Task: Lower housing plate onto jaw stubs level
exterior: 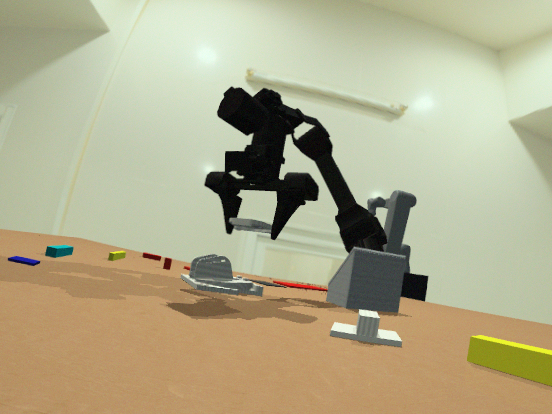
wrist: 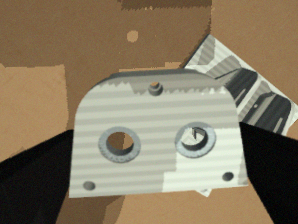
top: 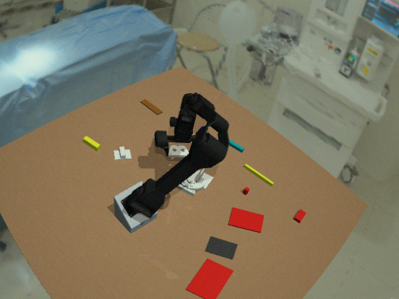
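Note:
My gripper is shut on the housing plate, a light grey plate with two large ringed holes and three small ones. One finger is at each side edge, and the plate hangs nearly level, well above the table. The white base with the two jaws stands on the table below and to one side of the plate. In the top view the arm hides part of the base. In the wrist view the plate covers part of it, and the stubs cannot be made out.
A small white stand and a yellow block lie on the left in the top view. A teal bar, a yellow bar, a red cylinder and a red sheet lie to the right.

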### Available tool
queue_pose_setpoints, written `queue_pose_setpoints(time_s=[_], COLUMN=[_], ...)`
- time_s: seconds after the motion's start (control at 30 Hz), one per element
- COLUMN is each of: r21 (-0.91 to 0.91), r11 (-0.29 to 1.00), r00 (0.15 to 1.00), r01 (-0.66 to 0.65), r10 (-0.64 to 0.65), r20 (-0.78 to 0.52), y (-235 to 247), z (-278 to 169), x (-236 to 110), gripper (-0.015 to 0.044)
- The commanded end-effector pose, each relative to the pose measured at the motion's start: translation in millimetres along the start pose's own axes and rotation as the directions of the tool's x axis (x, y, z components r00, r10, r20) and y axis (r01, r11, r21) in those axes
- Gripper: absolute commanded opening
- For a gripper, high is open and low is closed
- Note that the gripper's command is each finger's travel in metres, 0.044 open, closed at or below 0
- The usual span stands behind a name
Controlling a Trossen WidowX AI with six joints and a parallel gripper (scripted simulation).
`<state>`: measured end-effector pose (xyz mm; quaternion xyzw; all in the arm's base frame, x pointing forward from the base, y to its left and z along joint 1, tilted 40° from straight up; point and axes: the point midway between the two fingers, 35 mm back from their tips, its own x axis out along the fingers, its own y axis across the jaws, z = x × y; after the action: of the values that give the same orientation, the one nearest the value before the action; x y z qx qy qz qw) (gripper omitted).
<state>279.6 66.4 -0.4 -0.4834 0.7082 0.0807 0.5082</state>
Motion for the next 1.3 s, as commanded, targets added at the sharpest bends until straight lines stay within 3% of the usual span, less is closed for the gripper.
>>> queue_pose_setpoints(time_s=[0.0,0.67,1.27], r21=[0.112,0.583,0.596], r11=[0.994,0.812,0.802], r00=[1.000,0.999,0.999], r01=[0.007,0.040,0.042], r10=[-0.005,-0.019,-0.019], r20=[-0.013,-0.043,-0.044], y=[-9.0,-44.7,-45.6], z=[-13.6,-66.2,-68.1], x=[2.6,10.1,10.4], gripper=[0.0351,0.0351,0.0351])
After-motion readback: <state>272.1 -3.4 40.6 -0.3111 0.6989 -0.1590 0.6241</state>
